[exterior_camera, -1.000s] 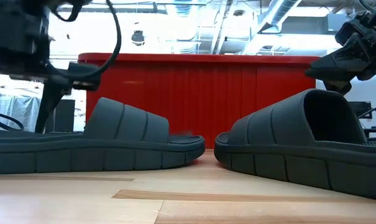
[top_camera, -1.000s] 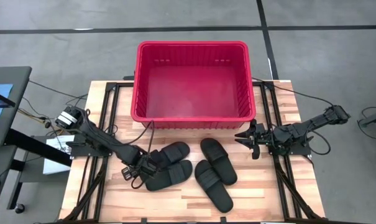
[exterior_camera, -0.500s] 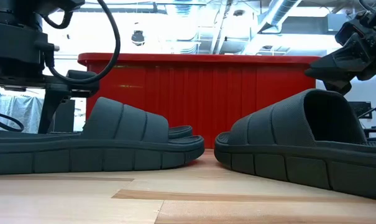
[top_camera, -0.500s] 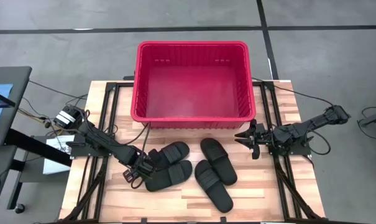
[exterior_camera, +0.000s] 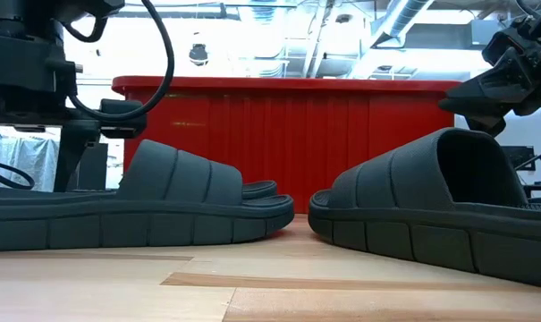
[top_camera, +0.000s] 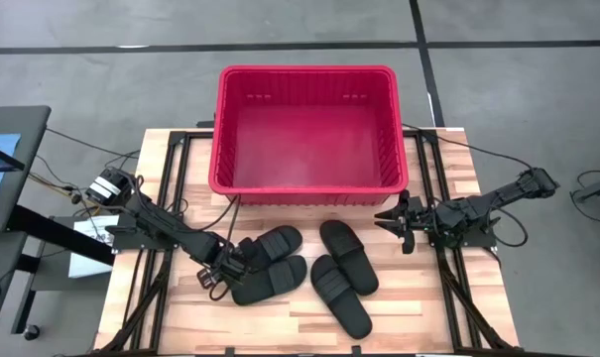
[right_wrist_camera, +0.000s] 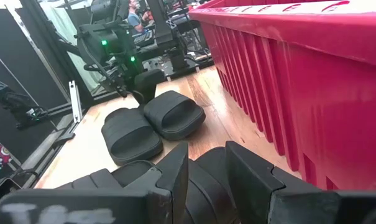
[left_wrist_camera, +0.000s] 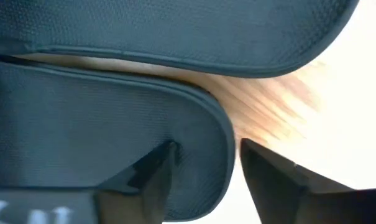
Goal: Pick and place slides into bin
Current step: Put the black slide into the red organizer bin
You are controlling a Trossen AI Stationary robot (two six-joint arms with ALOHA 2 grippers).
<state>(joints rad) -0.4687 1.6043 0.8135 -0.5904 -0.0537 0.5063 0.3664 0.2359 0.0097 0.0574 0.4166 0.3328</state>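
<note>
Four black slides lie sole-down on the wooden table: two on the left [top_camera: 270, 280] [top_camera: 276, 241] and two on the right [top_camera: 347, 256] [top_camera: 341, 297]. The red bin [top_camera: 220, 129] stands behind them at the far edge. My left gripper [top_camera: 227, 270] points down at the left end of the near-left slide [left_wrist_camera: 113, 124]. It is open, with one finger [left_wrist_camera: 153, 174] over the footbed and the other [left_wrist_camera: 268, 180] outside the end rim [left_wrist_camera: 228, 146]. My right gripper [top_camera: 391, 220] waits open and level, above the table to the right of the slides. My left gripper comes from above and stands astride the near-left slide's left end rim [left_wrist_camera: 228, 146], one finger inside over the footbed and one outside. Whether either finger touches the slide, I cannot tell. The slide lies flat on the table.
Black frame rails [top_camera: 180, 188] and cables [top_camera: 131, 198] run along both sides of the table. In the low view the two near slides [exterior_camera: 145, 210] [exterior_camera: 431, 210] lie in front of the bin wall [exterior_camera: 288, 134]. Bare wood [top_camera: 230, 327] shows toward the near edge.
My left gripper has sunk a little onto the left end of the near-left slide. The slides have kept their places.
</note>
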